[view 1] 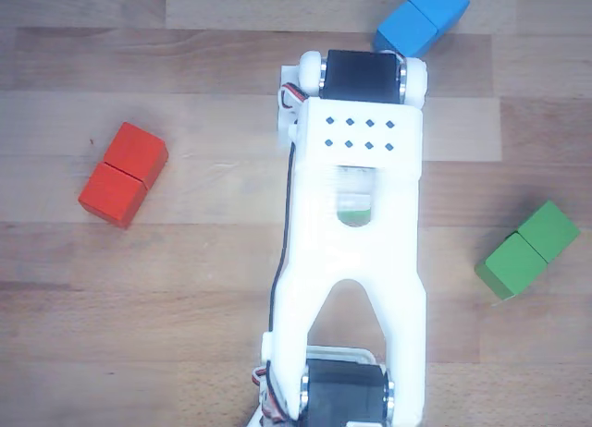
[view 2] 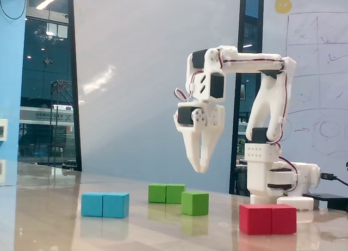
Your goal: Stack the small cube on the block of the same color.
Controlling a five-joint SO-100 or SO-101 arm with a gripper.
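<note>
The small green cube (view 2: pixel 194 203) sits on the table in the fixed view, just in front and right of the green oblong block (view 2: pixel 167 193). The two stand apart. In the other view the block (view 1: pixel 527 250) lies at the right, and a bit of green (view 1: pixel 354 208) shows through a hole in the arm. My gripper (view 2: pixel 201 167) hangs point down a clear gap above the small cube. Its jaws are together and hold nothing. In the other view the gripper is hidden under the arm.
A blue oblong block (view 2: pixel 105 205) lies at the left and a red one (view 2: pixel 268 219) at the front right in the fixed view. The arm's base (view 2: pixel 272 177) stands behind the red block. The white arm (view 1: pixel 356 251) covers the middle of the other view.
</note>
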